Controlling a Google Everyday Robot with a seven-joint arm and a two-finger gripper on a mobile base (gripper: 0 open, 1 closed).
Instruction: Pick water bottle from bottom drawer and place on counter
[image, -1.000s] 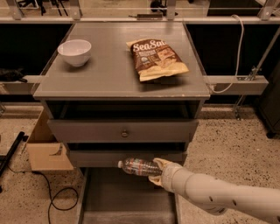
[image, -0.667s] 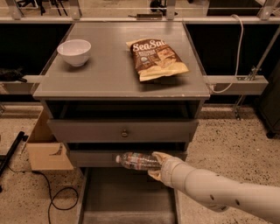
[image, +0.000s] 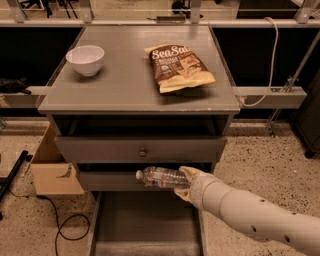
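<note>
Low in the frame, right of centre, the gripper (image: 184, 182) has the water bottle (image: 160, 177) by its base end, its fingers (image: 189, 171) pinching the clear plastic from above and below. The bottle lies sideways in the air with its white cap pointing toward the left of the frame and its reddish-blue label band near the middle. It hangs in front of a grey drawer front (image: 110, 181) and above the back edge of the bottom drawer (image: 145, 225), touching neither that I can see. The bottom drawer is pulled out toward the lower edge of the frame, a wide shallow tray with a flat grey floor.

The pale arm (image: 250, 215) comes in from the lower right corner and slants up and left to the gripper. Higher up, another drawer (image: 110, 149) with a small round knob is shut. On the counter (image: 125, 85) in the upper half of the frame, a white bowl (image: 85, 59) stands near the middle of the left edge and a brown snack bag (image: 179, 67) lies flat toward the right, well apart from the bowl. At the left edge, on the speckled floor, an open cardboard box (image: 52, 170) sits just beside the cabinet, with a dark cable (image: 55, 220) looping below it.
</note>
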